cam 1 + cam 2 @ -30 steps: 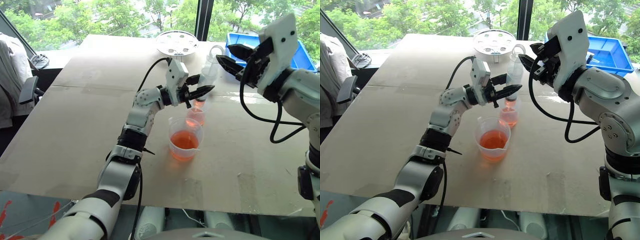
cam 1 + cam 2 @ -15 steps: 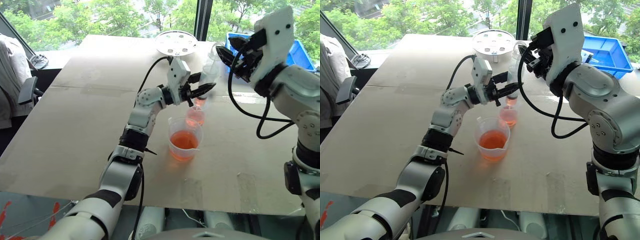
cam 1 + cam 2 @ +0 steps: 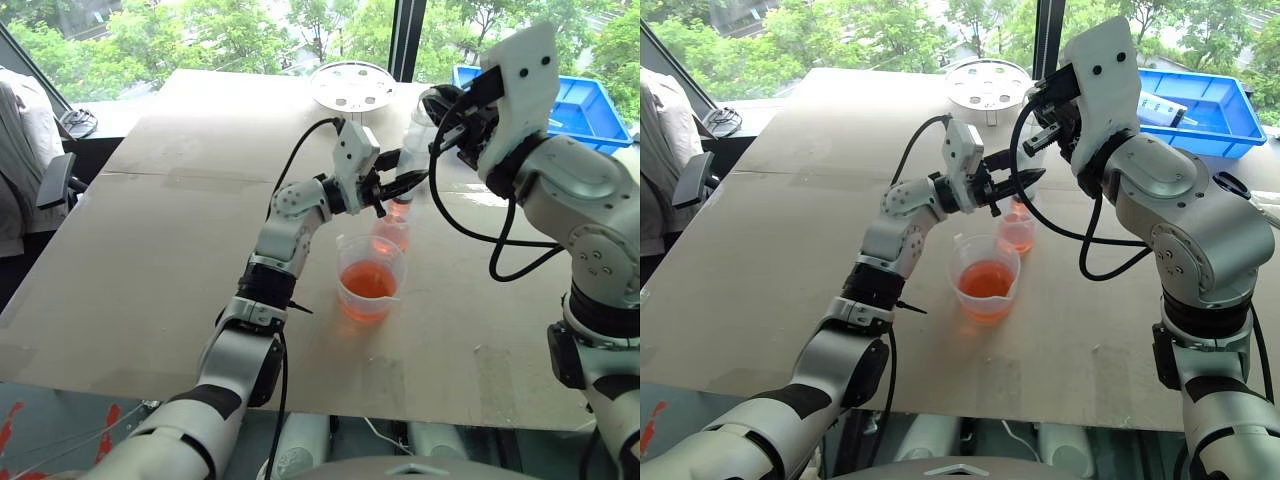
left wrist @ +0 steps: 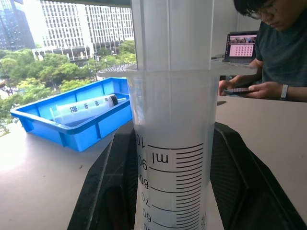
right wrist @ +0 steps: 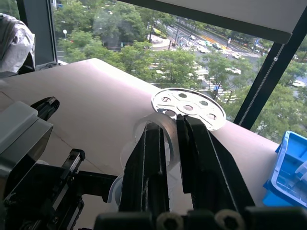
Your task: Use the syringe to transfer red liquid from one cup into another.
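L gripper (image 3: 397, 186) is clamped on the barrel of the syringe (image 4: 175, 143); in the L wrist view both black fingers (image 4: 117, 182) press against the clear barrel's sides. R gripper (image 5: 172, 143) is up at the syringe's top end, fingers closed nearly together on the plunger's round top; how firm the contact is can't be told.

Syringe long axis runs near upright, leaning a bit away from the robot. Tip end points down into the small cup (image 3: 391, 233), flange and plunger end up. Printed ml marks face the L wrist cam. The tip itself is hidden behind the L gripper and cup wall, so can't tell whether it reaches the liquid.

Small cup stands just behind the beaker (image 3: 369, 277), close to or touching it. Both hold red liquid (image 3: 367, 281); the level in the small cup is hard to read.

Further out on the table (image 3: 150, 250): a round white disc w/ holes (image 3: 353, 85) at the far edge, and a blue tray (image 4: 72, 122) w/ another syringe lying in it. A person sits beyond the table, seen in the L wrist view, partly cut off by the picture edge.
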Available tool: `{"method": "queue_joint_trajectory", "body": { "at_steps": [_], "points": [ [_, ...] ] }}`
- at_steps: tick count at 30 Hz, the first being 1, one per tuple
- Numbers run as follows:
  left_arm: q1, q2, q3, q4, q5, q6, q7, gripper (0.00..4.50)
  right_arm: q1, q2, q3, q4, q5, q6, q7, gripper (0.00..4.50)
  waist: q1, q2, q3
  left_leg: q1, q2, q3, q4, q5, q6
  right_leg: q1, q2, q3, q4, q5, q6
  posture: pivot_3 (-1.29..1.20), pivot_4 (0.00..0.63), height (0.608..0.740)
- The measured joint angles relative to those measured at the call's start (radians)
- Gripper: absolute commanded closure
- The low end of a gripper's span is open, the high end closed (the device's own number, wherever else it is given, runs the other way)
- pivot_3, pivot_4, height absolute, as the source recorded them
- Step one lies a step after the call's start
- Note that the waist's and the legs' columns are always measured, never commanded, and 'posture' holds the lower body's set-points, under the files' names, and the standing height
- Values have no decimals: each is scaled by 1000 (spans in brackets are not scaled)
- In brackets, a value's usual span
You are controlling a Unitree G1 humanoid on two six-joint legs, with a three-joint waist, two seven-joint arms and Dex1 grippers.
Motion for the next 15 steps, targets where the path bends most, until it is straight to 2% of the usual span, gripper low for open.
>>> {"method": "queue_joint_trajectory", "body": {
  "at_steps": [5, 15],
  "points": [
    [1, 0, 4, -1, -2, 11, -5, 3030, 13, -23, 21, 1, -17, -28, 59, 4470, 0, 0, 0, 0, 0, 0, 0, 0, 0, 0, 0, 0, 0, 0, 0, 0, 150, 740],
    [17, -9, -11, -1, -1, 57, -31, 3030, 139, -54, 64, -20, -74, -119, 125, 4470, 0, 0, 0, 0, 0, 0, 0, 0, 0, 0, 0, 0, 0, 0, 0, 0, 150, 740]
  ]
}}
